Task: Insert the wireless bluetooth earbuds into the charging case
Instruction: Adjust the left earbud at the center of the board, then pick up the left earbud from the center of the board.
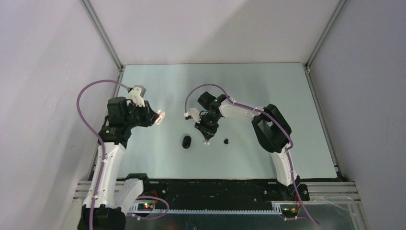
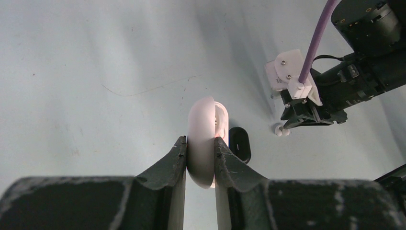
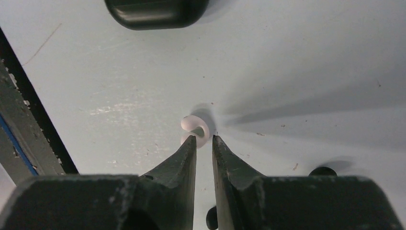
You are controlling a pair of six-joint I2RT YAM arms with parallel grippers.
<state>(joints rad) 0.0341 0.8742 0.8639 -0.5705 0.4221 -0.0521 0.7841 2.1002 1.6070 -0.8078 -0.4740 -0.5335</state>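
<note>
Right pincer (image 3: 204,139) narrowly apart, white bud (image 3: 194,129) off-centre at its tips; I cannot tell if gripped. I fear it squirts aside. Left pincer (image 2: 200,143) clamps white case (image 2: 201,117).

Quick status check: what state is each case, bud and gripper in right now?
White case: clamped in the left gripper, off the table, apparently open.
Black case: on the table, looks closed.
White bud: on the table at the tips of the right gripper, not gripped.
Black bud: loose on the table.
Right gripper: jaws narrowly apart, empty.
</note>
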